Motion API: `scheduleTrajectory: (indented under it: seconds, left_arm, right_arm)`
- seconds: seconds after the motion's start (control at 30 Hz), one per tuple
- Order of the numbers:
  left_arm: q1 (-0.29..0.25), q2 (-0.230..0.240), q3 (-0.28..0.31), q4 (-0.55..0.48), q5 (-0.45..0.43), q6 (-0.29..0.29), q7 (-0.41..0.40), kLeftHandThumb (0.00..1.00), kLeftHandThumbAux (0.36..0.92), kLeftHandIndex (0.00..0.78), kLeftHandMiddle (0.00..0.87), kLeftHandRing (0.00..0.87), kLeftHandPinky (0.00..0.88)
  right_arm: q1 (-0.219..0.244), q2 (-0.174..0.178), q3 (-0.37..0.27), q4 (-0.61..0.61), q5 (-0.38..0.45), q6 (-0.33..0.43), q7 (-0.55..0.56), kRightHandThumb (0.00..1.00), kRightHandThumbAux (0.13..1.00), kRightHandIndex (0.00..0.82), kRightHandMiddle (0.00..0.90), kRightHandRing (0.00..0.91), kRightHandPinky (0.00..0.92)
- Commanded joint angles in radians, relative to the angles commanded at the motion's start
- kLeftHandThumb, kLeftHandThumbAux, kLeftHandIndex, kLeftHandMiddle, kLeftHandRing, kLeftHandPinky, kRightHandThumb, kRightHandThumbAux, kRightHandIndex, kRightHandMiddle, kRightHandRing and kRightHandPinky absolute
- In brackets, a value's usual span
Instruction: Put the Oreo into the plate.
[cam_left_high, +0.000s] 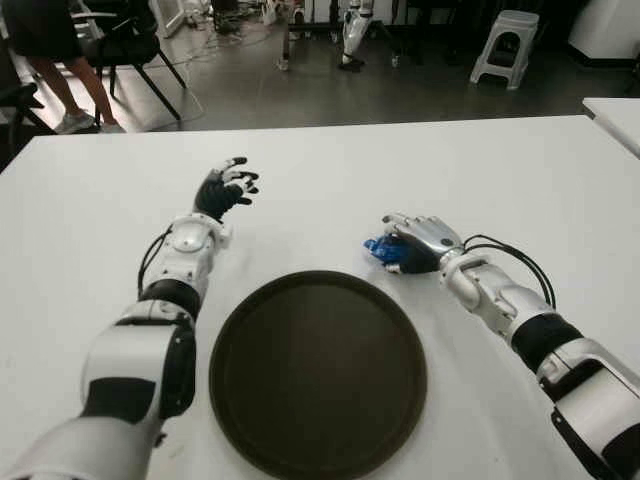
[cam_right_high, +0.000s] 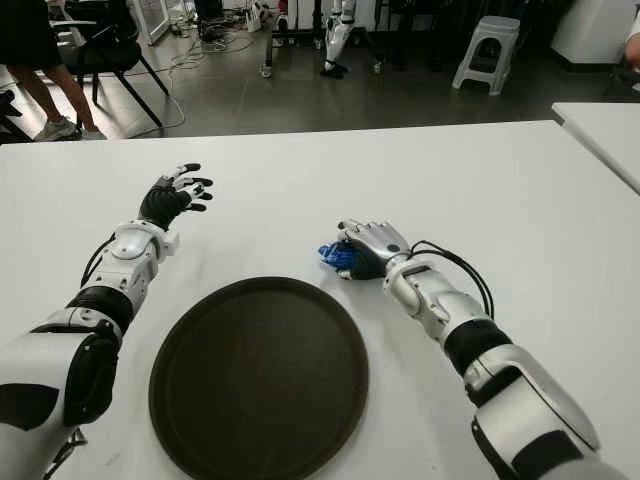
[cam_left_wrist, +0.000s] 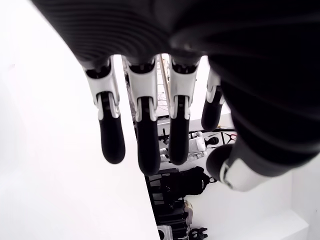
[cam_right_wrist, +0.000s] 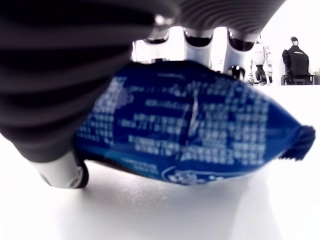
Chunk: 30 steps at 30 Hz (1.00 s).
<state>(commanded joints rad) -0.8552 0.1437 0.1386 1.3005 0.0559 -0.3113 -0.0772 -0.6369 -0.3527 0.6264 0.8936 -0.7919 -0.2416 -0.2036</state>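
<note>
While my right hand (cam_left_high: 420, 243) clasped the blue Oreo packet (cam_right_wrist: 190, 137) on the white table (cam_left_high: 400, 170) just beyond the dark plate (cam_left_high: 318, 372), my left hand (cam_left_high: 225, 188) hovered slack-fingered, holding nothing.

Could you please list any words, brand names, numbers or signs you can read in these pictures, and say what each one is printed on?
No text can be read.
Blue Oreo packet, held in the right hand beside the plate: rows of white print, too blurred to read; no brand name legible.
Left hand, plate and table: no lettering shows.
</note>
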Motion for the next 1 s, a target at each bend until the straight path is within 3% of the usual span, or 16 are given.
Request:
scheduleTrajectory:
  seconds: [0.33, 0.8, 1.0]
  left_arm:
    - [0.001, -0.001, 0.003, 0.0, -0.004, -0.001, -0.004, 0.118, 0.641, 0.177, 0.317, 0.343, 0.368]
    - [0.0, 0.0, 0.003, 0.004, -0.003, 0.003, -0.008, 0.137, 0.635, 0.174, 0.316, 0.332, 0.345]
    - [-0.002, -0.001, 0.003, 0.007, -0.002, 0.006, -0.003, 0.138, 0.641, 0.179, 0.32, 0.337, 0.36]
  right_arm:
    - [-0.011, 0.008, 0.008, 0.027, -0.008, -0.007, -0.021, 0.691, 0.729, 0.432, 0.725, 0.721, 0.704]
    - [-0.028, 0.03, -0.01, 0.063, 0.011, -0.011, -0.048, 0.693, 0.728, 0.433, 0.747, 0.749, 0.741]
    - [-0.056, 0.041, -0.028, 0.076, 0.024, -0.025, -0.066, 0.693, 0.728, 0.434, 0.748, 0.746, 0.732]
